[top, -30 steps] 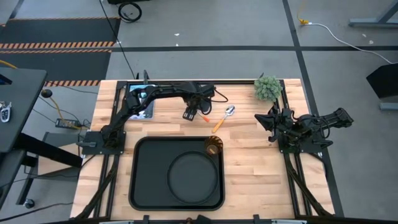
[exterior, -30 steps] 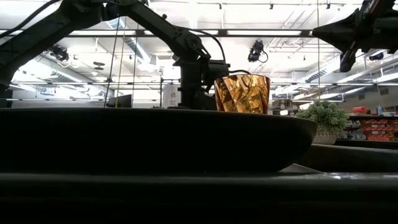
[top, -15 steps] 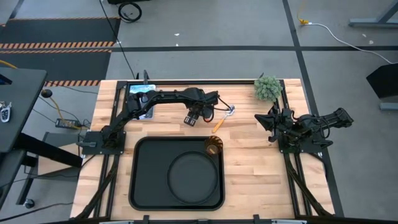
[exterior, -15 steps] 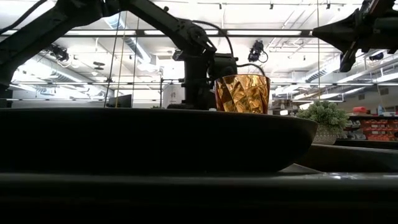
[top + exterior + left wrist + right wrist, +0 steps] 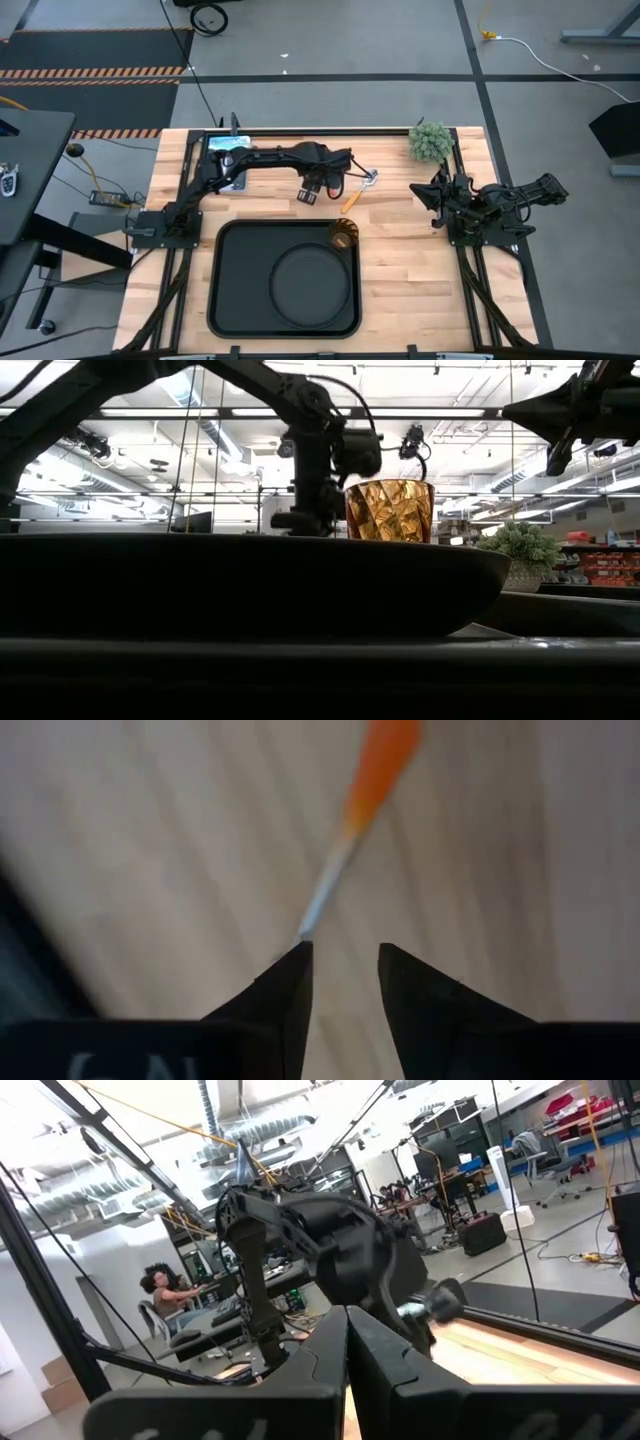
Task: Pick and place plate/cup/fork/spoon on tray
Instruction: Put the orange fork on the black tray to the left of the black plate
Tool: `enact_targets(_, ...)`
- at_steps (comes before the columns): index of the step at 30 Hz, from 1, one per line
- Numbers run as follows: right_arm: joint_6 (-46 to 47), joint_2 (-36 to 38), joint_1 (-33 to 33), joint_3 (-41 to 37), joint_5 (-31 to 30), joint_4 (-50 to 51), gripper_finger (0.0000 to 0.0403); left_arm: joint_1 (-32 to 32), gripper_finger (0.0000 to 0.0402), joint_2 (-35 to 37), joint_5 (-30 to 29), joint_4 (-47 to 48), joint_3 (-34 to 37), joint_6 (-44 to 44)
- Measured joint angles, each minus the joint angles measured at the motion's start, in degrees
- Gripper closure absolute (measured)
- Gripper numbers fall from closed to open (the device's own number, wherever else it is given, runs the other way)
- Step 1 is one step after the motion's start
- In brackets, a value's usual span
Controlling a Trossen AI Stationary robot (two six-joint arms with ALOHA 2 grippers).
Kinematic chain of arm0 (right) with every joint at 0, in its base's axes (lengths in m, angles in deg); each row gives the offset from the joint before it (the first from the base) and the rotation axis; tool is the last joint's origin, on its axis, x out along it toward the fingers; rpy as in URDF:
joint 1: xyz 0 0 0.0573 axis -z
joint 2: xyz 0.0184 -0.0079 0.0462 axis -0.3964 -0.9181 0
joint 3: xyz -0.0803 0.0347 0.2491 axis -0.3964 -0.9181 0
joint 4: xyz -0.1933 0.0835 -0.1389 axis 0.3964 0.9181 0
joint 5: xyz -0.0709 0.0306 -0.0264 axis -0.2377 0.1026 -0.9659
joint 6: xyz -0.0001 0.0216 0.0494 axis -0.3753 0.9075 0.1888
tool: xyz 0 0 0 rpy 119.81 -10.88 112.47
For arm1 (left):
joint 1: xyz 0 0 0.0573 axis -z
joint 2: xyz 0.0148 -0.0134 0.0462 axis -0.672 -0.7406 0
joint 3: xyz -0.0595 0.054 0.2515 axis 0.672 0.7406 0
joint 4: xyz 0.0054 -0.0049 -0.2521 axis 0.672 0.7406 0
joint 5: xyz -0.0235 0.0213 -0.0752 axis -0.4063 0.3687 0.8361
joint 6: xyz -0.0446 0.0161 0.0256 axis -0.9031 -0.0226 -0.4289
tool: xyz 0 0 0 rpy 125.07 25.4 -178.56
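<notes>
Two left fingers (image 5: pixel 285 990) stand slightly apart with a narrow gap between them, and nothing shows inside the gap. Left gripper (image 5: pixel 342 955) points down at the wood surface (image 5: pixel 400 290). The fork (image 5: pixel 345 820) lies just ahead of it. Its silver metal end meets the tip of one finger, and its red-orange handle runs away from the gripper. That view is blurred, so I cannot tell if the finger presses on the fork or only touches it.

From above, the left gripper (image 5: pixel 312 192) sits at the far middle of the surface, just beyond the tray's far edge, with the left arm stretched across from the left side. The fork itself is not clear from above. The spoon (image 5: pixel 357 190) lies on bare wood just to the right of this gripper. It is tilted, with the rounded bowl toward the far side and the yellow-orange handle toward the tray.

The tray (image 5: pixel 215 280) sits near the front centre of the surface. The plate (image 5: pixel 273 282) lies flat inside it, toward the tray's right half. The cup (image 5: pixel 343 236) stands upright in the tray's far right corner, just beside the plate's rim. From table height the cup (image 5: pixel 390 510) shows as faceted amber.

The right gripper (image 5: pixel 438 195) waits folded at the right edge of the surface, well apart from the tray. Right gripper (image 5: pixel 348 1325) fingers are pressed together and hold nothing. A small green plant (image 5: pixel 431 141) stands at the far right corner. A person (image 5: pixel 165 1290) sits in the room behind.
</notes>
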Motion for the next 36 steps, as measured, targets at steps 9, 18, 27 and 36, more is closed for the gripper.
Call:
enact_targets(9, 0.0, 0.0, 0.0, 0.0, 0.0, 0.0, 0.0386, -0.6, 0.0334, 10.1, -3.2, -5.2, 0.0, -8.0)
enact_targets(18, 0.0, 0.0, 0.0, 0.0, 0.0, -0.4, 0.0386, 7.4, 0.0385, 22.8, 2.2, -13.0, 9.6, -12.6)
enact_targets(27, 1.9, -1.6, 2.0, 1.6, 0.0, -6.1, 0.0386, 12.8, 0.0385, 34.8, 2.3, -22.2, 29.0, -22.4)
enact_targets(36, 11.5, -16.6, 10.8, 2.6, 1.1, -2.7, 0.0386, 12.4, 0.0382, 43.4, 2.7, -36.0, 42.1, -28.4)
